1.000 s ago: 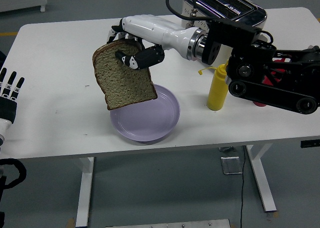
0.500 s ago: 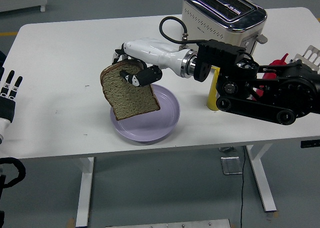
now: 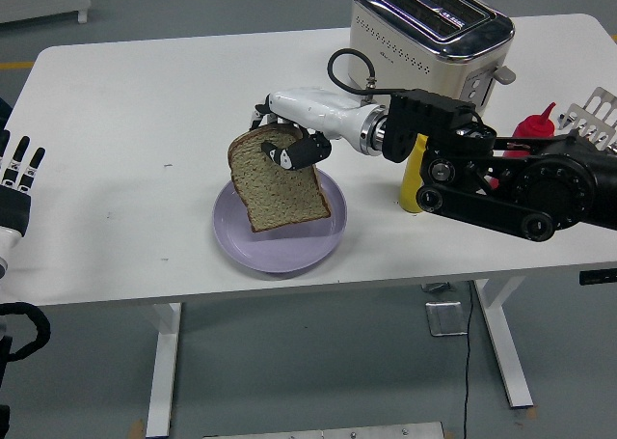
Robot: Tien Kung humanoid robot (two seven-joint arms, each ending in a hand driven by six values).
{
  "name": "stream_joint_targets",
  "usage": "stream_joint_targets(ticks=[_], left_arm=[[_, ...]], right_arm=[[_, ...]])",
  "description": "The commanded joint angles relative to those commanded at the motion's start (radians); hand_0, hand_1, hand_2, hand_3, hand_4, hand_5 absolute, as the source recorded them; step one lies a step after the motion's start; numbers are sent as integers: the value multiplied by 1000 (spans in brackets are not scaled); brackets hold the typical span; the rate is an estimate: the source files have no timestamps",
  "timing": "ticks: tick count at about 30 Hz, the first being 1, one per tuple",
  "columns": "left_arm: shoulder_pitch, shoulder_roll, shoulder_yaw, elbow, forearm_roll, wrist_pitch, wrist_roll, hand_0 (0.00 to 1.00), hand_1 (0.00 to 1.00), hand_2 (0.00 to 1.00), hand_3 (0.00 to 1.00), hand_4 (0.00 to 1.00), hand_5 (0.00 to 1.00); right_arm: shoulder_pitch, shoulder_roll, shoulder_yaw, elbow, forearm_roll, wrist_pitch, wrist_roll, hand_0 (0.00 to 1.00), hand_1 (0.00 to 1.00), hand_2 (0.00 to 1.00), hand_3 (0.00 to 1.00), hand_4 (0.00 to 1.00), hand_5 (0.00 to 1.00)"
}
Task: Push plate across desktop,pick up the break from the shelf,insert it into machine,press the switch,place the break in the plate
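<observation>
Head view, entry one: right hand [image 3: 286, 148], white-shelled with dark fingers, clamped on the upper edge of the slice of bread [image 3: 278, 189], thumb across the near face and the other fingers behind it. The slice hangs tilted, its lower corner over the lilac plate [image 3: 239, 245]; whether that corner touches the plate cannot be told.

Handling, as a judgement: the bread looks light, soft and easily crushed or torn, with a rough, non-slippery crumb. A shallow pinch near the crust, where it is firmest, seems the right hold; a grip at the centre would likely dent it. Released from this tilt, it should land on its lower edge first and then tip over.

Right arm [image 3: 501, 183]: black links reaching in from the right edge, passing in front of the yellow squeeze bottle [image 3: 411, 190] and the red bottle [image 3: 533, 126].

Toaster [image 3: 429, 24]: chrome and cream, at the far side of the table, slots empty as far as can be seen.

Left hand [image 3: 17, 183]: resting at the left edge, fingers straight and apart, holding nothing.

Metal rack [image 3: 595, 111]: partly visible at the far right.

Surface: white table [image 3: 125, 121], flat and smooth.

Room: grey floor beneath, with a cable trailing down by the right table leg.
</observation>
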Motion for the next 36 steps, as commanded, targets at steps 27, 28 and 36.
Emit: stream_joint_targets(ticks=[27, 28, 36], left_arm=[[-2, 0, 3, 2, 7, 0, 8, 804, 865, 938, 785, 585, 998], [-2, 0, 4, 2, 7, 0, 8, 804, 865, 938, 785, 585, 998], [0, 0, 8, 3, 7, 0, 8, 804, 865, 938, 785, 576, 998]], right_arm=[[-24, 30, -1, -100, -2, 13, 50, 709, 755, 779, 866, 608, 266], [-25, 31, -1, -103, -4, 8, 54, 709, 755, 779, 866, 608, 266], [-34, 34, 7, -119, -21, -25, 80, 764, 797, 872, 941, 688, 300]])
